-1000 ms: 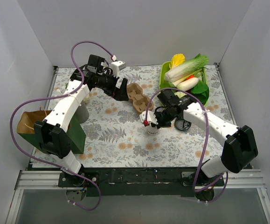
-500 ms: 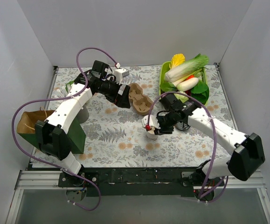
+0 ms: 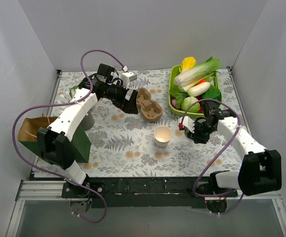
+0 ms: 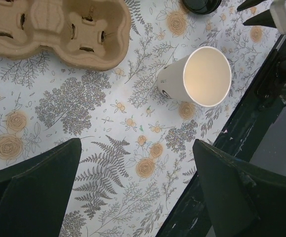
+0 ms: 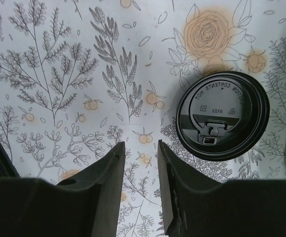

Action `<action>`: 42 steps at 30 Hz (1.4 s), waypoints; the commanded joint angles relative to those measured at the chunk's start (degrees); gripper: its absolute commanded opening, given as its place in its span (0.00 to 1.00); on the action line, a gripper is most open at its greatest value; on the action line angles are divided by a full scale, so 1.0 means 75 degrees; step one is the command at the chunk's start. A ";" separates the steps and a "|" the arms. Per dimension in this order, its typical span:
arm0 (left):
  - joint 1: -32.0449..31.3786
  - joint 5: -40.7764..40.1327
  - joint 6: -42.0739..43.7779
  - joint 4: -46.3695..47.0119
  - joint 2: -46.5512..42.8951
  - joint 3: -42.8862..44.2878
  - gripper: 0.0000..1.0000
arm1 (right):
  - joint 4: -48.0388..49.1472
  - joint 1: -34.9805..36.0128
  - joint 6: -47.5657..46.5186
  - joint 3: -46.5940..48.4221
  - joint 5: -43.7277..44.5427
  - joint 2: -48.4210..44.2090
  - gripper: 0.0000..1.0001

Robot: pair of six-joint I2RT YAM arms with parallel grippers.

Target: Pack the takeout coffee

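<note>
**Item 1. Paper cup [image 3: 162,136].** It stands upright on the floral table cover [image 3: 123,143], between my two arms and just in front of the carrier. The mouth is open, tan inside, with no lid on. I judge it is parked there so it can be capped before packing.

**Item 2. Black lid [image 5: 223,115].** It lies flat on the cover, upside down with the hollow underside showing. It is to the right of the cup and apart from it, waiting to be picked up.

**Item 3. Cardboard two-cup carrier [image 3: 148,104].** Both wells are empty. I take it as the likely destination for the cup.

**Item 4. Right gripper [image 5: 141,145].** It points straight down over the cover. The fingers are drawn nearly together with a narrow slit between them, and they grasp nothing. The lid sits off to one side of them, not between them. The arm is bent at the elbow, with the forearm reaching inward from the right.

**Item 5. Left gripper [image 4: 136,148].** The fingers are spread wide and empty. It hovers at the carrier's left end, and its camera looks obliquely toward the cup. The arm is stretched along the far left of the table, with the wrist turned rightward.
</note>
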 commanded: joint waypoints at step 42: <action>-0.0079 0.0161 0.0225 -0.0037 0.0267 0.0526 0.98 | 0.2000 -0.0455 -0.2735 -0.0681 0.1127 0.0979 0.04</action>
